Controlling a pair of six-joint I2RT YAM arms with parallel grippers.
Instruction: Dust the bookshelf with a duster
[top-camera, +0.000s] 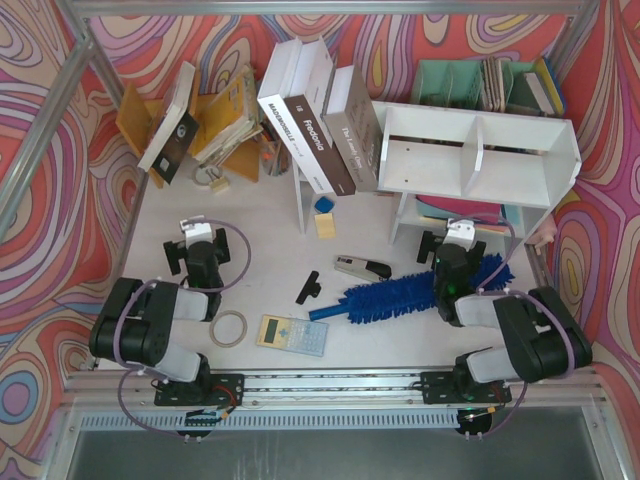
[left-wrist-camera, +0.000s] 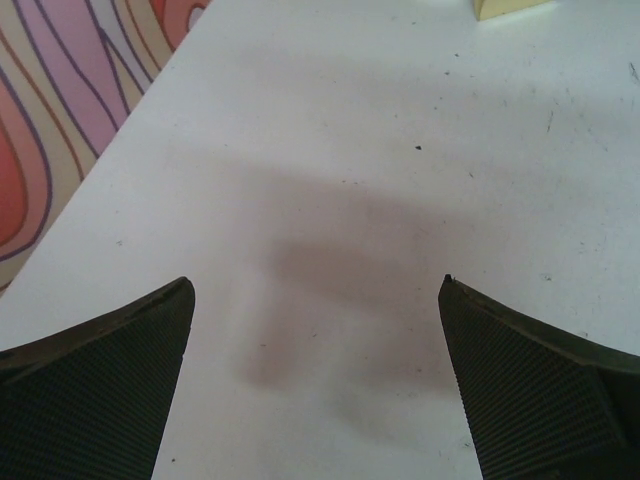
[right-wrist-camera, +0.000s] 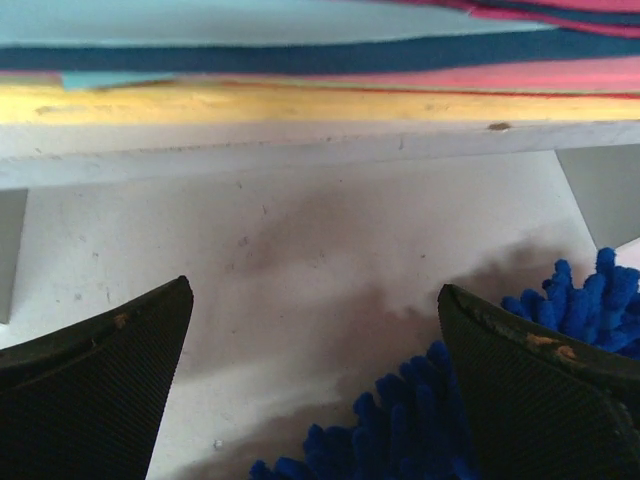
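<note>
Hovering the right gripper (right-wrist-camera: 315, 295) over the fluffy head of the duster (top-camera: 395, 297), we're at the pick-up step. Its fingers are spread wide with nothing between them, and the duster lies flat on the table (top-camera: 270, 260) just in front of the bookshelf (top-camera: 478, 150), slim handle (top-camera: 325, 312) pointing out past the shelf's left leg. The left gripper (left-wrist-camera: 315, 290) is idle well left of the bookshelf, fingers also apart over bare table. Next, we judge, we descend and close on the duster, then lift it to the bookshelf's top board.
</note>
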